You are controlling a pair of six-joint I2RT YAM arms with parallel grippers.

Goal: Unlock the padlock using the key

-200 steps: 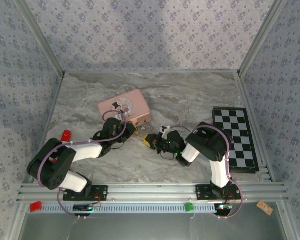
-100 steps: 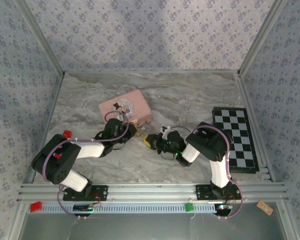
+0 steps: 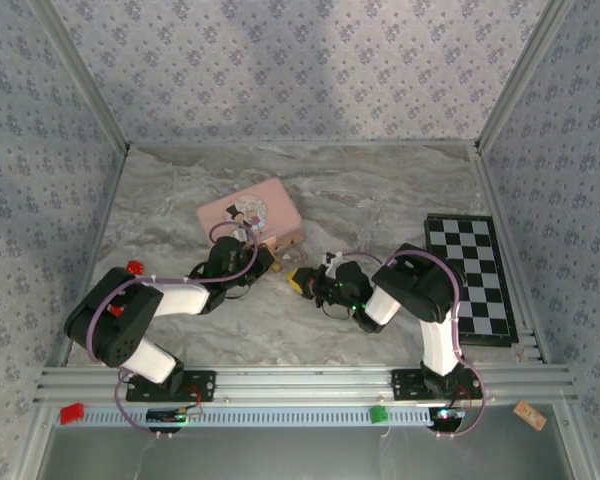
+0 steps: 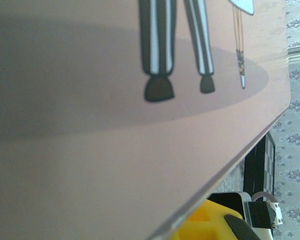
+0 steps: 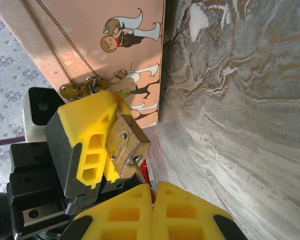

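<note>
Here, left claw (image 5: 116,134) clamps the padlock (image 5: 129,146) beside the pink tin (image 5: 90,40); right claw (image 5: 152,190) pinched closed.

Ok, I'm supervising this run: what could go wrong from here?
The left gripper holds the padlock close beside the pink tin, so a push could wedge it against the tin. The right gripper is shut close to the padlock; whether it grips the key is unclear, so insertion may miss.
</note>
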